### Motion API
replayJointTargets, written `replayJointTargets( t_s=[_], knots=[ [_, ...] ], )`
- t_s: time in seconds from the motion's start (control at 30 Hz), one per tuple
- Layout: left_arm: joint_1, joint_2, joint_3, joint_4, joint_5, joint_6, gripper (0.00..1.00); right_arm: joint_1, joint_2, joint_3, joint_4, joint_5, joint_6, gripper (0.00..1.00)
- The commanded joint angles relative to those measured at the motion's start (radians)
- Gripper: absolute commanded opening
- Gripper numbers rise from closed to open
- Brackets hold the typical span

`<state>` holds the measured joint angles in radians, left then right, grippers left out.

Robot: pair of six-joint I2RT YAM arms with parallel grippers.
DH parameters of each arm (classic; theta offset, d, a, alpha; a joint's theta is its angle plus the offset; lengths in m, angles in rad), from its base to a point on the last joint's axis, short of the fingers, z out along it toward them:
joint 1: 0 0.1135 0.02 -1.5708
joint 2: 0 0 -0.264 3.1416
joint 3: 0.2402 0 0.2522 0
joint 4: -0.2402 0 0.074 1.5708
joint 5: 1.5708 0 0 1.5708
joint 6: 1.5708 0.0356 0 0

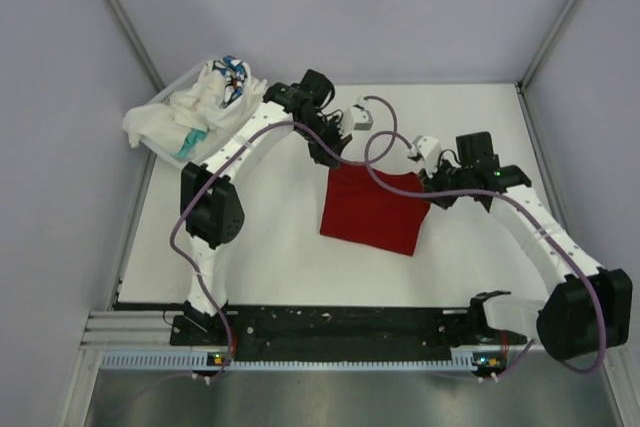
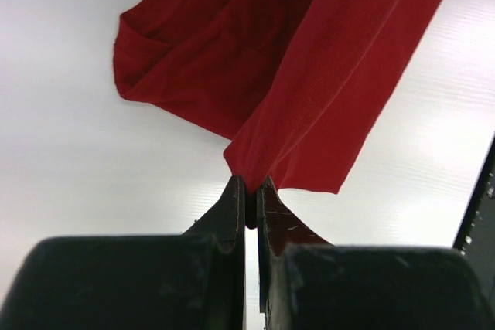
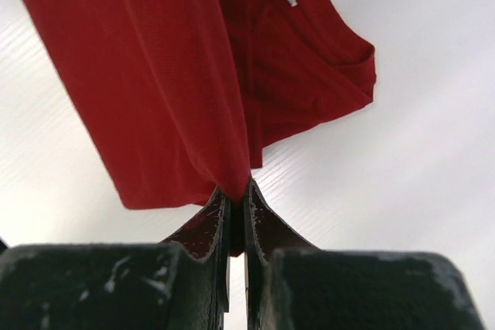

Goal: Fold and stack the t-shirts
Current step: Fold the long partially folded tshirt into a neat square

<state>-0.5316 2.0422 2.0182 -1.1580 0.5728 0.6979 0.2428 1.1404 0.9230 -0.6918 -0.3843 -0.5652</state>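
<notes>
The red shirt (image 1: 372, 209) is spread on the table (image 1: 270, 247) between the arms, partly folded, and is held at its two far corners. One corner is pinched in the left gripper (image 2: 249, 193), whose fingers are closed tight on the cloth. The other corner is clamped the same way in the right gripper (image 3: 237, 193). Pale shirts (image 1: 200, 107) are heaped at the far left.

red t-shirt (image 1: 372, 209) | partly folded, mid-table (far corners lifted) | white garments (image 1: 190, 107) | heaped, far-left corner
</notes>
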Motion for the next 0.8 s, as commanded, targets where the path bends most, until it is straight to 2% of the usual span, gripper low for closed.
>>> replayJointTargets(
  t_s=[0.0, 0.23, 0.37, 0.43, 0.5, 0.57, 0.6, 0.67, 0.77],
  knots=[
    [0.027, 0.044, 0.059, 0.079, -0.1, -0.087, 0.0, -0.039, 0.161, 0.103, 0.087, -0.005, -0.004, 0.0],
    [0.036, 0.137, 0.047, 0.213, -0.178, -0.136, 0.01, -0.05, 0.347, 0.223, 0.143, 0.024, 0.03, 0.0],
    [0.042, 0.182, 0.043, 0.273, -0.202, -0.161, 0.12, -0.051, 0.462, 0.284, 0.184, 0.018, 0.079, 0.01],
    [0.041, 0.196, 0.034, 0.309, -0.215, -0.167, 0.2, -0.05, 0.521, 0.312, 0.202, 0.047, 0.102, 0.09],
    [0.042, 0.211, 0.021, 0.357, -0.278, -0.182, 0.21, -0.05, 0.571, 0.33, 0.256, 0.059, 0.128, 0.16],
    [0.053, 0.236, 0.02, 0.418, -0.353, -0.219, 0.21, -0.051, 0.625, 0.349, 0.355, 0.105, 0.181, 0.19],
    [0.061, 0.249, 0.031, 0.441, -0.382, -0.244, 0.26, -0.05, 0.659, 0.365, 0.397, 0.154, 0.218, 0.23],
    [0.077, 0.288, 0.082, 0.466, -0.439, -0.287, 0.34, -0.051, 0.728, 0.453, 0.422, 0.273, 0.306, 0.26],
    [0.11, 0.34, 0.2, 0.423, -0.456, -0.343, 0.39, -0.051, 0.8, 0.566, 0.381, 0.38, 0.407, 0.31]
  ],
)
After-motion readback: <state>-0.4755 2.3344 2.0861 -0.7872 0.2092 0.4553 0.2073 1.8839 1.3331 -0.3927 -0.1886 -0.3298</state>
